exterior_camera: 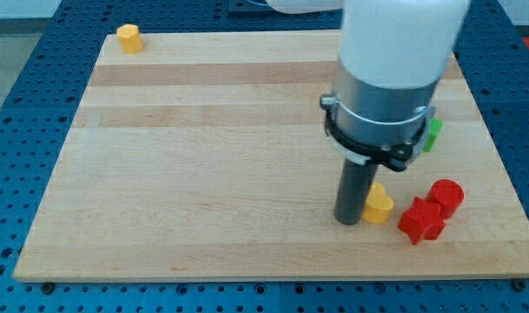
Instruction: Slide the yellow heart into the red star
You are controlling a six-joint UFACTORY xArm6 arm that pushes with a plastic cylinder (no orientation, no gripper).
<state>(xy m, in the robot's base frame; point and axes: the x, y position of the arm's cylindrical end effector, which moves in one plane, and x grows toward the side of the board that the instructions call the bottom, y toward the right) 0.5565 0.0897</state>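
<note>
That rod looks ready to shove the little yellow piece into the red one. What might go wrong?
My tip touches the yellow heart on its left, somewhat low, so the heart could slip off toward the view's top. A red cylinder sits against the red star and may get knocked along.

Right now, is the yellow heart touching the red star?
No, a strip of bare board separates the yellow heart from the red star.

Pretty bright, even light all over the table (203, 130). Shadows are soft and short. Mild glare on the white arm (403, 39) near the top edge; everything's decently sharp.
</note>
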